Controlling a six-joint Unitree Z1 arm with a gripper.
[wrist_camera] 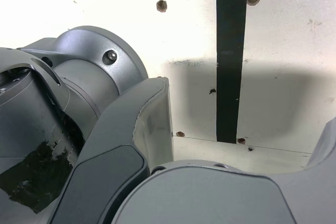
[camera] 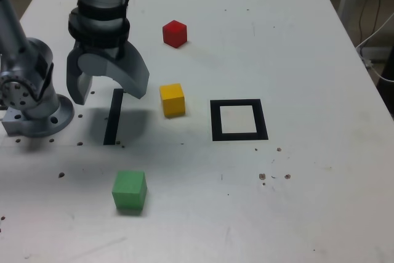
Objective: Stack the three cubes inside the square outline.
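Gripper point(camera: 104, 93) spread empty above tape strip point(camera: 113, 117), wrist view perhaps cube-blind.

table point(camera: 295, 41): white, drilled holes | tape strip point(camera: 113, 117): black, straight | cables point(camera: 375, 23): beyond edge

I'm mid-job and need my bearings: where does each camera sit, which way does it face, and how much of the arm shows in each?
Exterior view: off the arm, raised, looking down across the table; shows red cube, yellow cube, green cube, square outline, the arm's base and the open gripper.
Wrist view: on the wrist, facing down at the table past the gripper; grey gripper body fills much of it, no cubes.
Shared: the tape strip below the gripper.
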